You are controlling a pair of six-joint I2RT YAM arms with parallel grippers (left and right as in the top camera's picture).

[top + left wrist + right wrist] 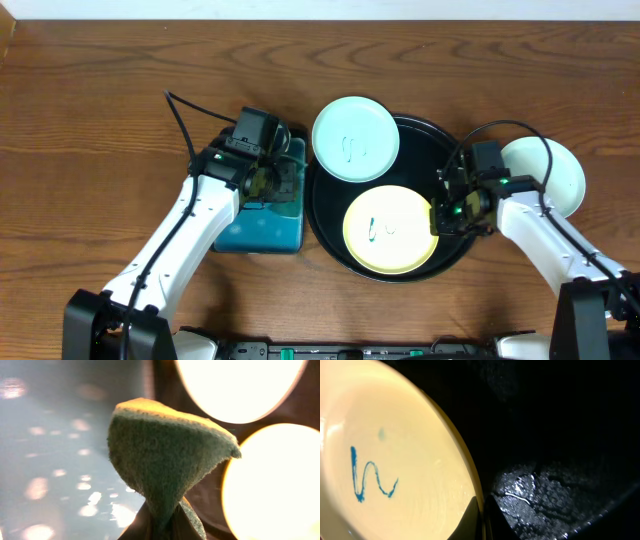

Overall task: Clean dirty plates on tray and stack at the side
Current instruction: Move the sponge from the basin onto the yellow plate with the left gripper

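A yellow plate (390, 230) with blue scribbles lies on the black tray (440, 150). A pale mint plate (355, 138) with faint marks rests on the tray's upper left rim. Another pale mint plate (560, 170) lies on the table right of the tray. My right gripper (440, 215) is shut on the yellow plate's right rim (470, 480), the scribble showing in the right wrist view. My left gripper (268, 180) is shut on a green and yellow sponge (165, 455) above the teal tray (260, 232). In the left wrist view two bright plates, the mint one (240, 385) and the yellow one (275, 485), show to the right.
The rectangular teal tray sits just left of the black tray, wet and shiny in the left wrist view (50, 460). Arm cables loop above both grippers. Brown wooden table (100, 100) surrounds everything.
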